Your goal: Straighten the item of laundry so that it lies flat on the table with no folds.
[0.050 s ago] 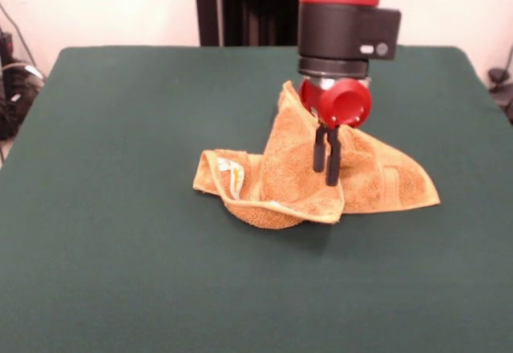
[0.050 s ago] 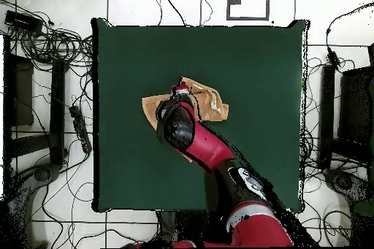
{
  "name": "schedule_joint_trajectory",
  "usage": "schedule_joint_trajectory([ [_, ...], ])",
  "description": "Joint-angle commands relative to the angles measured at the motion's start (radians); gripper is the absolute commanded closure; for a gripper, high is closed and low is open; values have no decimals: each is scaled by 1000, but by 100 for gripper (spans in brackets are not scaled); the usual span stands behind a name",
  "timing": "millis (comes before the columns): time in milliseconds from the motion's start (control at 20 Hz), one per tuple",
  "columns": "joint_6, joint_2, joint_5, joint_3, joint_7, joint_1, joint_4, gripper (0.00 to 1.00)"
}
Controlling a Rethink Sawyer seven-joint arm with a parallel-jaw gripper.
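The big green tabletop (image 1: 120, 249) takes up most of the room in both views, and its soft dark cloth is bare all around the middle. Around it, from above, there is a pale tiled floor (image 2: 58, 220) with lots of black cables (image 2: 44, 41) lying on it, and a light wall behind. The red and black robot arm (image 2: 219, 158) reaches in over the tabletop to the middle. There lies the little orange-tan towel (image 1: 385, 184), and it is not flat yet. One part lies spread out on the cloth on one side. The rest is bunched up, with a corner lying on the tabletop, pointing to the back, and one edge rolled over so that a small white label (image 1: 232, 175) shows. The claw (image 1: 326, 164) is not holding that corner. Its two thin black fingers (image 1: 320, 154) hang down in front of the bunched cloth, and they are open, not clenched on a fold of the towel.
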Motion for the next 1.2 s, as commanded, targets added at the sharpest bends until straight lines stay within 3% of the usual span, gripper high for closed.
schedule_joint_trajectory([
  [50, -37, 104, -12, 103, 212, 25, 10, 0],
  [850, -60, 133, -19, 35, 161, 32, -19, 0],
  [1200, -135, 261, -17, 37, 150, 31, -137, 0],
])
